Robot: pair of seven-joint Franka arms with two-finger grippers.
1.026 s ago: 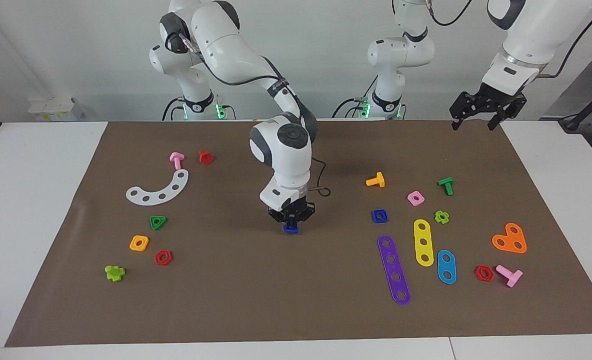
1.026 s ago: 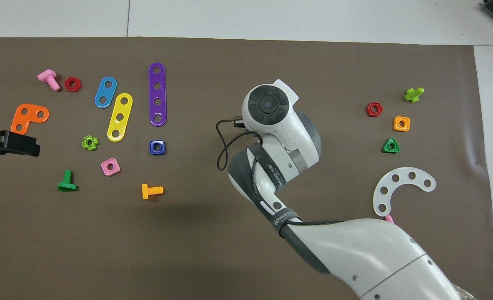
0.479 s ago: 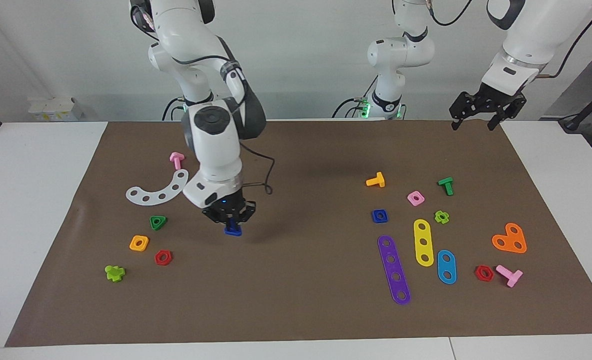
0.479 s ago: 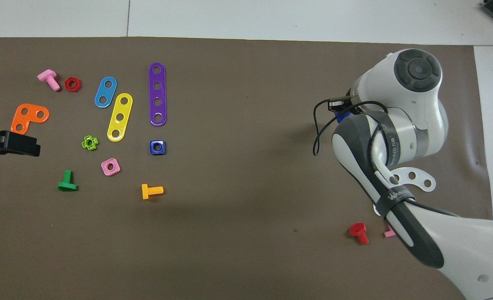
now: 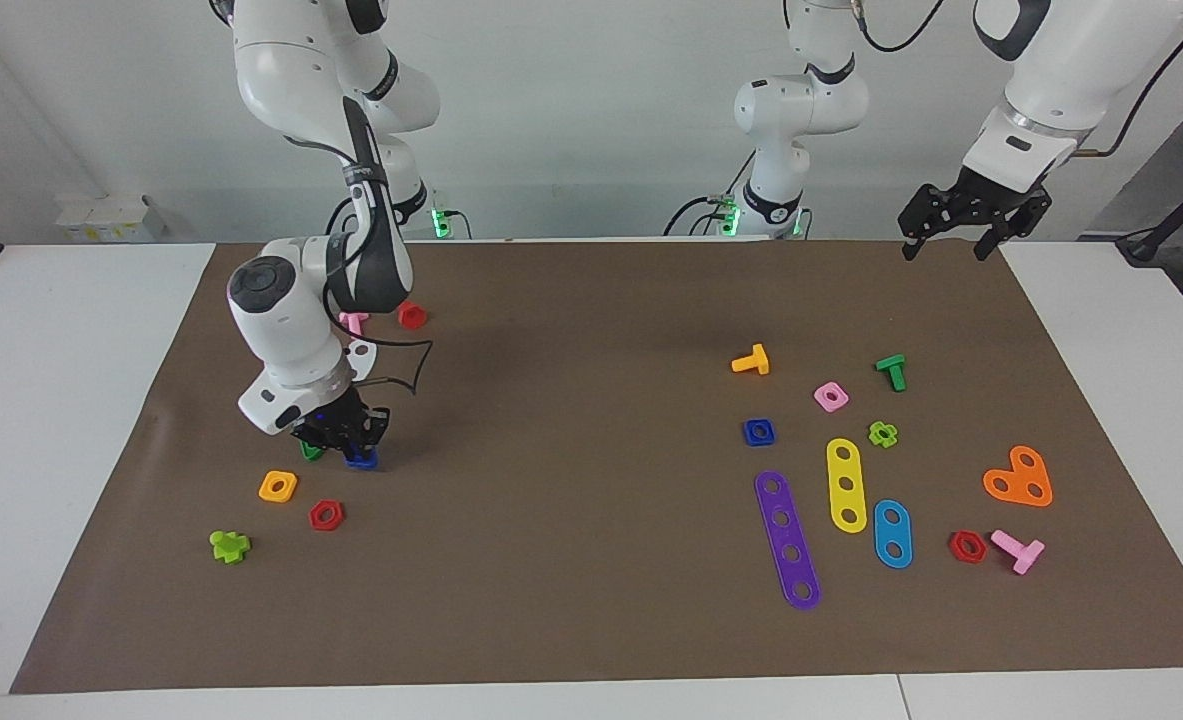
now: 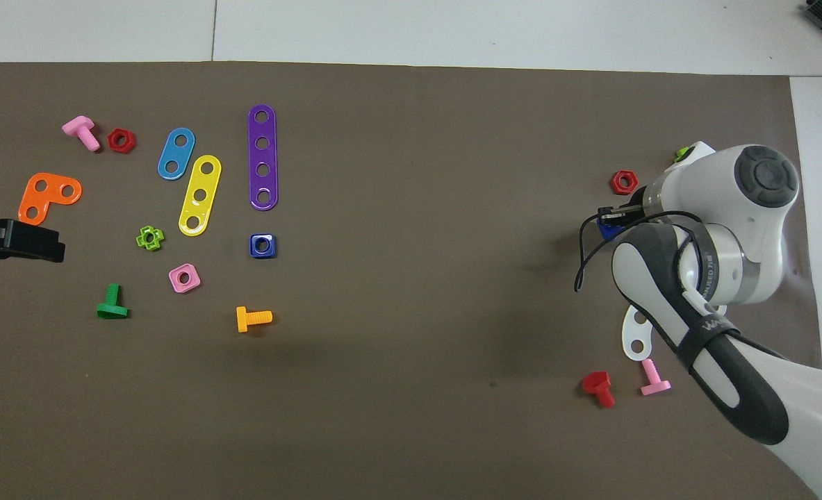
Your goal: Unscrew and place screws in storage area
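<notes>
At the right arm's end of the surface [image 5: 551, 600], the right hand [image 5: 348, 447] is clamped on the dark-blue screw [image 5: 360, 460], low beside the green triangular nut [image 5: 310, 452]. The left hand [image 5: 961, 237] waits, fingers apart.

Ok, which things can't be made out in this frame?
- Blue screw: whether it touches the mat; facing view, right end effector covers it.
- Green triangular nut: mostly hidden by that end effector in the facing view, under the arm overhead.
- Curved white plate: mostly covered by the right arm overhead.
</notes>
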